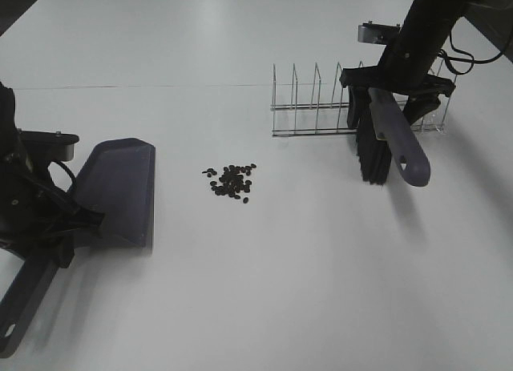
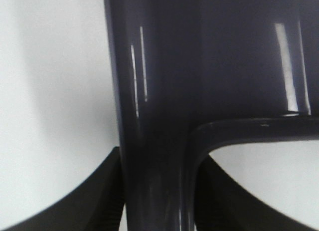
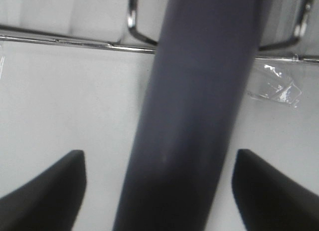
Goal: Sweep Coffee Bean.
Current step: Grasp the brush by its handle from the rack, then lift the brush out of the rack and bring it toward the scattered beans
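From above, we saw the beans (image 1: 231, 181) clustered on the table (image 1: 280, 291), to the right of the dustpan (image 1: 120, 191) and well left of the brush (image 1: 394, 143) by the rack (image 1: 313, 106). At the left wrist, the left gripper (image 2: 159, 191) was clamped on the dustpan's handle. At the right wrist, the right gripper (image 3: 159, 191) straddled the brush handle, jaws apart and clear of it.

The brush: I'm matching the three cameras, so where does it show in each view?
Exterior high: right of centre, brush in front of the wire rack.
Left wrist: not in it; only the dustpan.
Right wrist: its handle fills the middle.
Shared landmark: the wire rack, exterior and right wrist.
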Robot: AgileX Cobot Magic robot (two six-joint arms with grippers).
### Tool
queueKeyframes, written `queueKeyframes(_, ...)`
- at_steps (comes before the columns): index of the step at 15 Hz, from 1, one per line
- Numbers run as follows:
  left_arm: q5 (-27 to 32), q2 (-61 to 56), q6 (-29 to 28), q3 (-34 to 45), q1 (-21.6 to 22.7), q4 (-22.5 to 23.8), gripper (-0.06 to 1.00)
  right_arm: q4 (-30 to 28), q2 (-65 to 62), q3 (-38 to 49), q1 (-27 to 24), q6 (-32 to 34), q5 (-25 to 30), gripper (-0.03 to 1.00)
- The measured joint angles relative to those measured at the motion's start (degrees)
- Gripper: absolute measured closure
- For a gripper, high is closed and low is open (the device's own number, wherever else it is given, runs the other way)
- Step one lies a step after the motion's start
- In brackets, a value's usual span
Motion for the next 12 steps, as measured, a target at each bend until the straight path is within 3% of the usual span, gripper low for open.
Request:
queueKeyframes(2, 0.00, 0.00, 0.00, 0.00, 0.00, 0.00, 0.61, 0.00, 0.00, 0.00, 0.00, 1.03, 0.00, 0.60)
queueKeyframes(3, 0.00, 0.00, 0.00, 0.00, 0.00, 0.00, 0.61, -0.74, 0.00, 0.00, -0.06, 1.15, 0.06, 0.65)
queueKeyframes(12, -0.17, -0.06, -0.29, 0.00, 0.00, -0.92, 0.61, -1.03, -1.38, 0.52, -0.06, 0.97, 0.11, 0.65)
